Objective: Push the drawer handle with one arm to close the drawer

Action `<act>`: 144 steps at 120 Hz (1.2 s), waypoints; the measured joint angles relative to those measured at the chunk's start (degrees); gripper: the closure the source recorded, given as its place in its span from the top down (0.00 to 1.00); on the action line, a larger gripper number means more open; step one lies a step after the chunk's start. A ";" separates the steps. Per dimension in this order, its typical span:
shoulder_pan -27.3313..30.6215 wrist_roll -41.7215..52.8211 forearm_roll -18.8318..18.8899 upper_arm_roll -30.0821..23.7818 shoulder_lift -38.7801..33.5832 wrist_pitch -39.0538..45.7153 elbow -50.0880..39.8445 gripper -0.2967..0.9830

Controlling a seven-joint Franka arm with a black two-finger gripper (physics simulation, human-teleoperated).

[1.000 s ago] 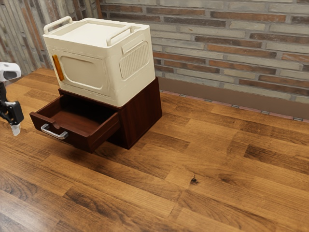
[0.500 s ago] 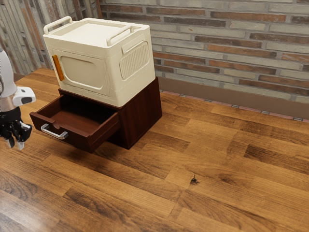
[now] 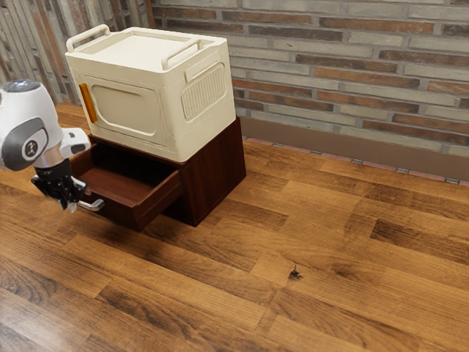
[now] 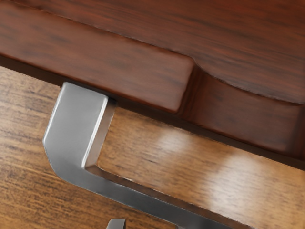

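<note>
Dark-red wooden drawer (image 3: 123, 210) still juts open beside the black two-finger claw (image 3: 68, 206), which has moved in, fingers parted, near the silver metal handle (image 4: 76, 129) (promisingly placed, I'd judge), so pushing could soon begin.

The arm (image 3: 31, 132) partly hides the drawer (image 3: 121, 211); the wrist view crops its handle (image 4: 72, 129).
</note>
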 joint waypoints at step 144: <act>2.98 6.06 -17.17 -7.44 -10.70 -14.20 10.85 0.63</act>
